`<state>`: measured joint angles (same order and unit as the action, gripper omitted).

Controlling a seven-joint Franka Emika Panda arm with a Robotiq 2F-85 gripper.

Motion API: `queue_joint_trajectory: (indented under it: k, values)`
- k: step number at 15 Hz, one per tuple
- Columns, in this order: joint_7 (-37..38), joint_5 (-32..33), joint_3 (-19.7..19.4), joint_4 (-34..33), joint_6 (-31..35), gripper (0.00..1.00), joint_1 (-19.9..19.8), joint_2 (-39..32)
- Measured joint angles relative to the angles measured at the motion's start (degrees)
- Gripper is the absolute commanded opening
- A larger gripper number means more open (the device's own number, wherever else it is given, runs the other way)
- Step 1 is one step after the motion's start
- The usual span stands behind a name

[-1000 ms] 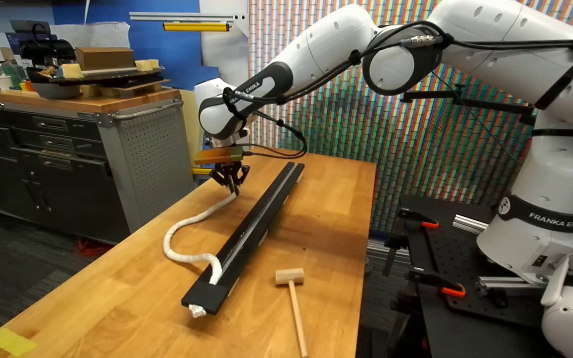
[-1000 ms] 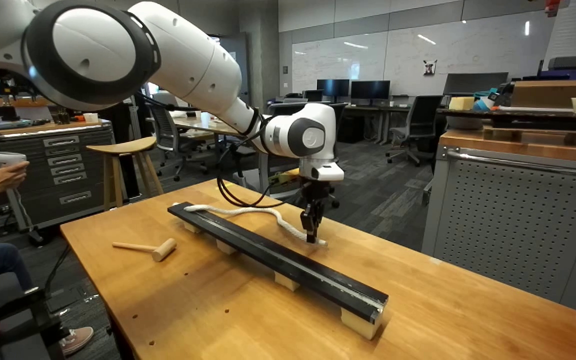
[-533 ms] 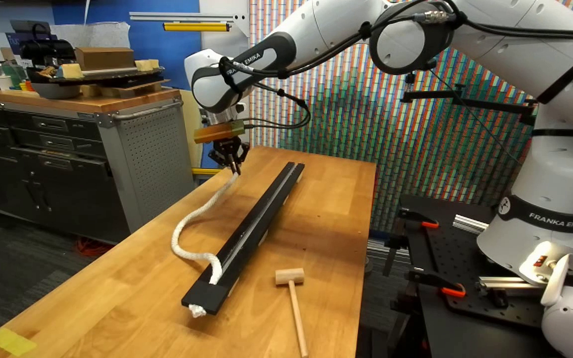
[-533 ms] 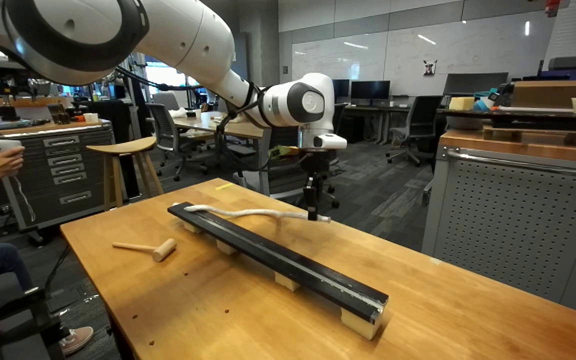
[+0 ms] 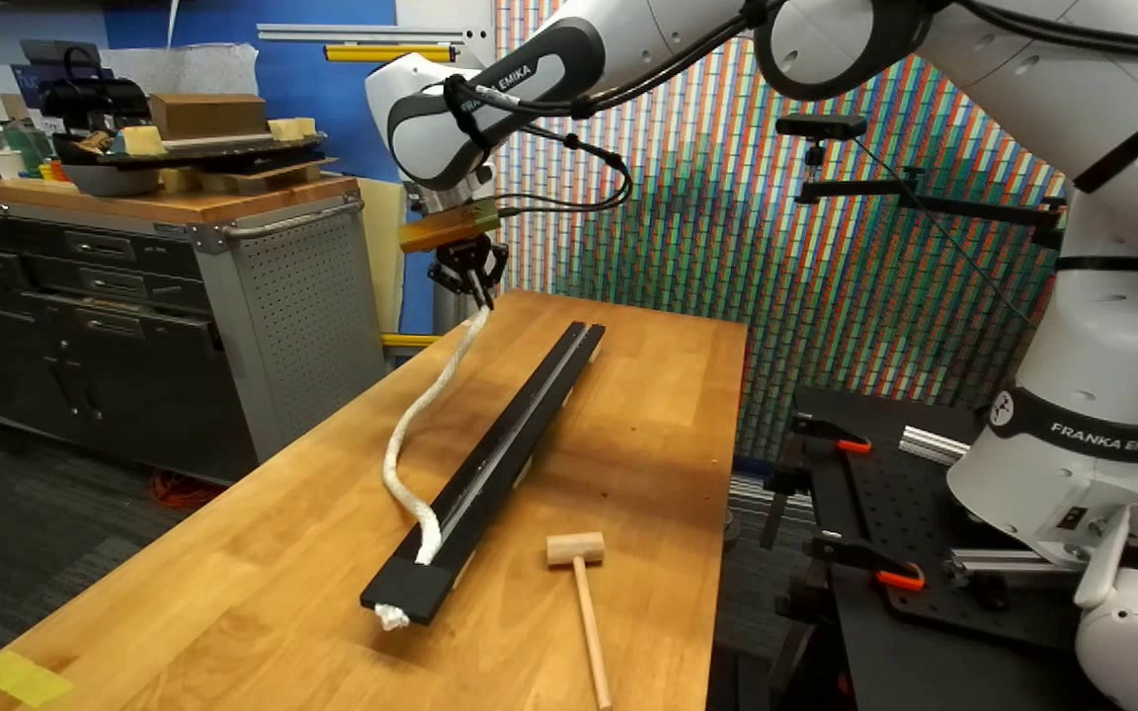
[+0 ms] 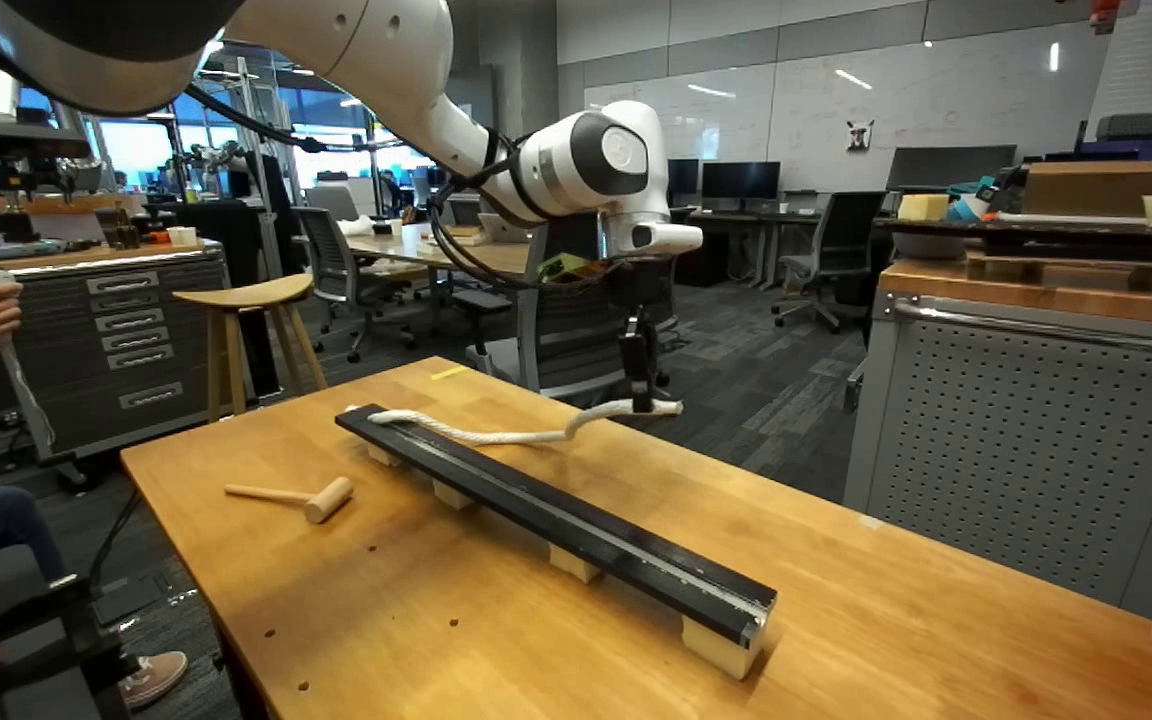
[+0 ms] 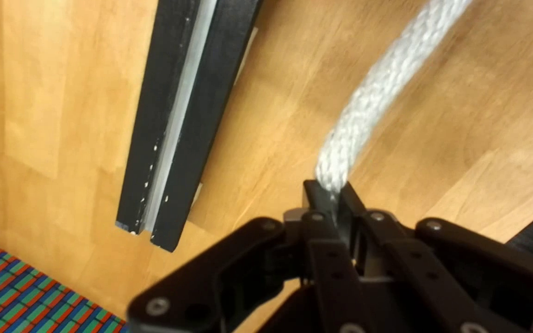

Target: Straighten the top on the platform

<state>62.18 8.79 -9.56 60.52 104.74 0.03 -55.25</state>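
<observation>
"What's on the desk (image 5: pixel 648 444)?"

"The bar (image 5: pixel 496 462) — long, black, grooved."

"And the rope (image 5: pixel 394 449)?"

"One end lies on the bar; the middle bows out beside it, and the other end is up off the desk."

"The claw (image 5: pixel 485 303)?"

"Clamped on the rope near that end — a short stub pokes past."

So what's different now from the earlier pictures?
The pincer rose, lifting the rope by the end it already held. The rope's bend moved nearer the black bar and straightened a bit. Nothing was let go. The rope's far end, the black bar and the mallet stayed put.
</observation>
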Motion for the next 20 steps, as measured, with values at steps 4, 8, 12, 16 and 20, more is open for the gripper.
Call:
queue_joint_trajectory:
  k: [4, 8, 12, 16, 20]
  values:
    - [0.0, 2.1, -1.4, 5.9, 0.1, 0.03, 1.1, 4.3]
    - [0.6, 5.1, -2.3, 12.3, 0.5, 0.03, 2.7, 9.5]
    - [3.3, 9.2, -3.1, 19.2, 1.5, 0.03, 4.5, 14.8]
    - [7.3, 13.3, -3.2, 27.2, 4.4, 0.03, 4.8, 19.9]
    - [12.6, 16.4, -3.7, 35.0, 8.9, 0.03, 4.8, 24.6]
